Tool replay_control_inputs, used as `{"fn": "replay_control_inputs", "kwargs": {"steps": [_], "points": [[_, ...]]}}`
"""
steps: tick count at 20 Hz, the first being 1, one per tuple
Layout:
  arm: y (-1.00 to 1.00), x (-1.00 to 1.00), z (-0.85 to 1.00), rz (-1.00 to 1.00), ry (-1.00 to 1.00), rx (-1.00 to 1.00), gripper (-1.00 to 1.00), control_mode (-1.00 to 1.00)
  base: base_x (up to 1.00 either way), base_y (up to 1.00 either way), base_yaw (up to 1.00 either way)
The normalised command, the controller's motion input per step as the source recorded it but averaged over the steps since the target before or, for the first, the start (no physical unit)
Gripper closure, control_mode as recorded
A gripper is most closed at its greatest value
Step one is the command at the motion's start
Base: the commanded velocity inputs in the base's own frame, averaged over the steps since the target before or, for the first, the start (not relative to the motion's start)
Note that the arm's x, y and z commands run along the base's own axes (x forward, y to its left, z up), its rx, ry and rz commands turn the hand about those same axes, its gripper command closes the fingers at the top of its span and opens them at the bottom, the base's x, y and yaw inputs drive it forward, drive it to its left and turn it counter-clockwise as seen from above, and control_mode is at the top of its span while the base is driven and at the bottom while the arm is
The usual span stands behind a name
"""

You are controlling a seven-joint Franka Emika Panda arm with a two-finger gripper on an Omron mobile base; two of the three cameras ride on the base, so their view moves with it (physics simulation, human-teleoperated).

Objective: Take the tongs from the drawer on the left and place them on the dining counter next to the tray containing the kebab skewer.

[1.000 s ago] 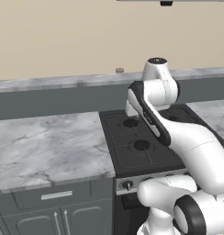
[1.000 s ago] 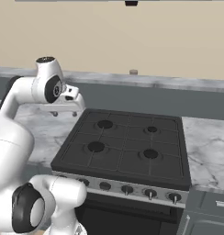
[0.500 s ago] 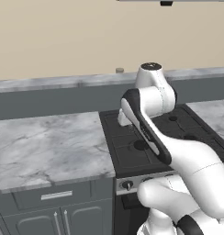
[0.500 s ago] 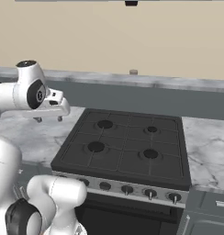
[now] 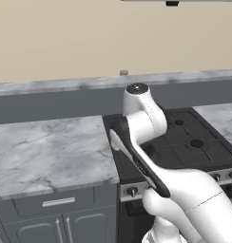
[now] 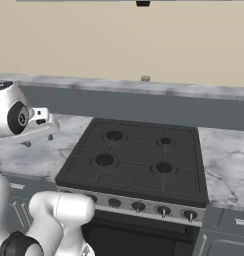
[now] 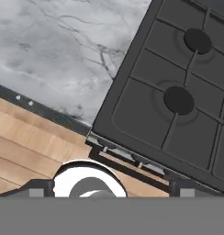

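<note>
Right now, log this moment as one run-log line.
phase: start | gripper: open, empty, over counter left of stove | drawer: shut

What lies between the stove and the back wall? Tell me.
A raised dark grey ledge with a marbled cap, seen in both base views.

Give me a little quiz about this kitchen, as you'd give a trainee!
1. True or false: the drawer with the silver bar handle is pulled open.
2. How many burners does the black stove have?
3. On the robot's left of the stove lies: A) a sink B) a marble counter C) a fridge.

Key: 1 false, it is shut; 2 four; 3 B.
</note>
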Motion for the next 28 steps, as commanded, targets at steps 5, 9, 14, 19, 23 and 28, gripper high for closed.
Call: {"fn": "replay_control_inputs", "kwargs": {"steps": [5,9,14,19,23,28], "points": [[0.75,-0.38,-0.33,0.19,-0.11,-0.11,-1.0,-1.0,0.0,0.0,0.0],[0.68,-0.32,-0.3,0.18,-0.1,-0.09,-1.0,-1.0,0.0,0.0,0.0],[0.36,-0.01,-0.33,0.1,-0.03,-0.12,-1.0,-1.0,0.0,0.0,0.0],[0.48,-0.1,-0.39,0.08,-0.16,-0.17,-1.0,-1.0,0.0,0.0,0.0],[0.5,-0.17,-0.25,0.08,-0.15,-0.13,-1.0,-1.0,0.0,0.0,0.0],[0.34,-0.12,-0.29,0.06,-0.11,-0.09,-1.0,-1.0,0.0,0.0,0.0]]}}
